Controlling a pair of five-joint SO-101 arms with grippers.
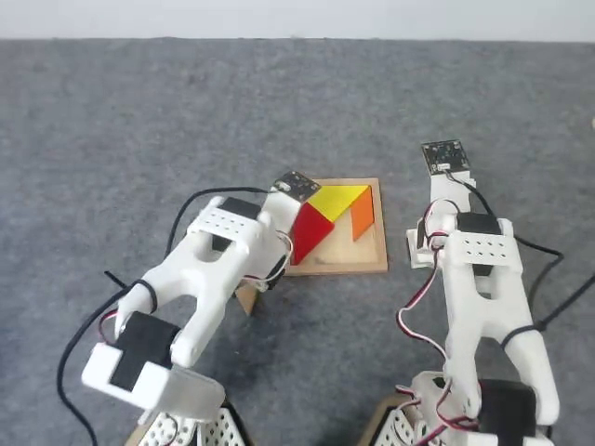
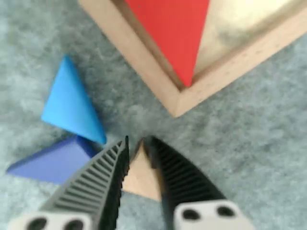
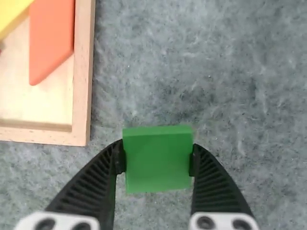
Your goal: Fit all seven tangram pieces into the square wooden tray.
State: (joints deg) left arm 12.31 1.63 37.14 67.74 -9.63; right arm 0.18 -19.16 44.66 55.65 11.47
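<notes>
1. The square wooden tray (image 1: 376, 268) lay mid-bench and held three pieces: a red triangle (image 1: 310, 232) toward 9 o'clock, a yellow piece (image 1: 339, 197) at 12 and an orange piece (image 1: 363, 214) at 3. Its floor toward 6 o'clock was bare.
2. Four pieces were outside it, so we judged the task a little under half done.
3. Off the tray's 3 o'clock side, the right fingers (image 3: 96, 177) were clamped on opposite edges of a green square (image 3: 157, 158), which was close over the grey bench (image 3: 230, 72) and near the tray's rim.
4. At the tray's 7 o'clock corner, the left fingers (image 2: 96, 182) were slightly open around the tip of a pale wooden triangle (image 2: 141, 177).
5. Just beside them on the bench lay a light blue triangle (image 2: 72, 103) and a dark blue triangle (image 2: 48, 160), which met at a corner.
6. For the step in hand, we would bring in one arm at a time, since both sat close to the same tray.
7. We would turn each held piece until its edges ran parallel to the rim and its neighbours. We would lower it flat into the bare part and part the fingers only once it rested on the tray floor.
8. We would keep the grip light on the triangle's tip, because a piece pinched there could swivel.
</notes>
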